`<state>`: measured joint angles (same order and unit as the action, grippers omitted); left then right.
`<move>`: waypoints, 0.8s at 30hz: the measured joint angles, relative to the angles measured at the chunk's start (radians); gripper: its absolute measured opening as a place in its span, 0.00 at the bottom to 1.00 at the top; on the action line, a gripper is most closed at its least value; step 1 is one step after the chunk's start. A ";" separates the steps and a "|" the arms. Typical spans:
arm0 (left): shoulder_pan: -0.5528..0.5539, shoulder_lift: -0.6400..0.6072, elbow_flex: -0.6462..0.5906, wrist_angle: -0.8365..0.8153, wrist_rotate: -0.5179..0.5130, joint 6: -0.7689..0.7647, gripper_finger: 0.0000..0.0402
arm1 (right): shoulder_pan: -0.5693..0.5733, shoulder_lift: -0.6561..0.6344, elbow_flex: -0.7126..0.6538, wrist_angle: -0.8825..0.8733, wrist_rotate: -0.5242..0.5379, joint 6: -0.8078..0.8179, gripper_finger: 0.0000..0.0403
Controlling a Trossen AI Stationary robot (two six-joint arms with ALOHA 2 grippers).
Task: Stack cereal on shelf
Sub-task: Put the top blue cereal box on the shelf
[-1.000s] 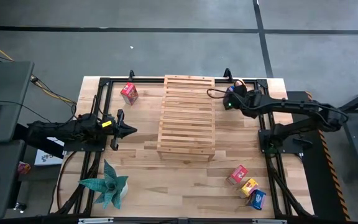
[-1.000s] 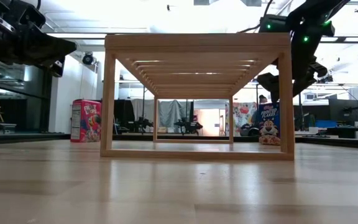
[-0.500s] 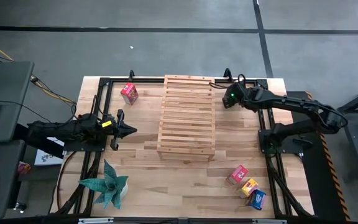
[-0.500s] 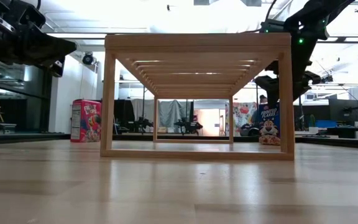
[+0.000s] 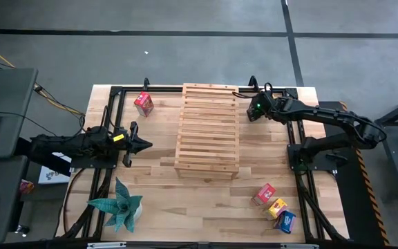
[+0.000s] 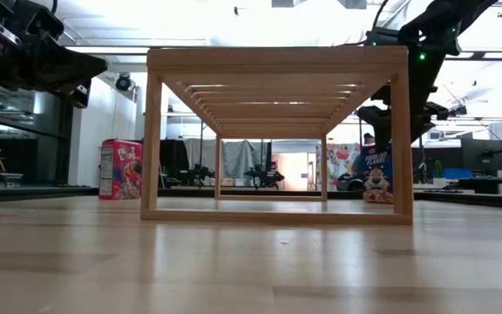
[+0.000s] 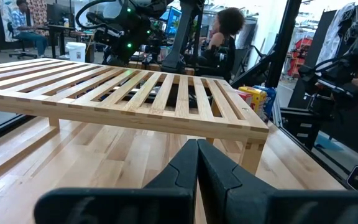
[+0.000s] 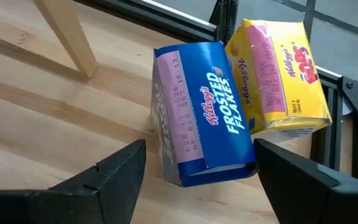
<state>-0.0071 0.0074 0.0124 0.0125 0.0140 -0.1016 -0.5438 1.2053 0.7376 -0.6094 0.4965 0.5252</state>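
The slatted wooden rack (image 5: 207, 131) stands mid-table. My right gripper (image 8: 197, 186) is open by the rack's far right corner, above a blue cereal box (image 8: 204, 115); its fingers stand on either side of the box without touching it. A yellow box (image 8: 278, 78) stands right beside the blue one. In the low view the blue box (image 6: 376, 174) stands on the table under the right gripper (image 6: 405, 112). A red box (image 5: 143, 104) stands at the far left. Red (image 5: 263, 194), yellow (image 5: 277, 206) and blue (image 5: 286, 221) boxes lie near right. My left gripper (image 5: 140, 144) waits shut, left of the rack.
A teal plant (image 5: 119, 206) stands near the table's near left corner. Black frame rails (image 5: 116, 93) run along the table's edges. One rack leg (image 8: 64, 31) stands close to the blue box. Bare wood lies between the rack and the near edge. People sit in the room beyond the table.
My right gripper has swung a little toward the table's far edge and settled over the blue box, staying open; over the last half second it has held still. The boxes and the rack have not moved.
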 joint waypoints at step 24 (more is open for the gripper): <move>0.000 0.000 0.000 0.000 0.000 0.000 0.00 | 0.000 0.000 0.000 0.000 -0.004 -0.002 0.31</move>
<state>-0.0073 0.0074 0.0124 0.0126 0.0139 -0.1013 -0.5438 1.2053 0.7376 -0.6094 0.4924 0.5232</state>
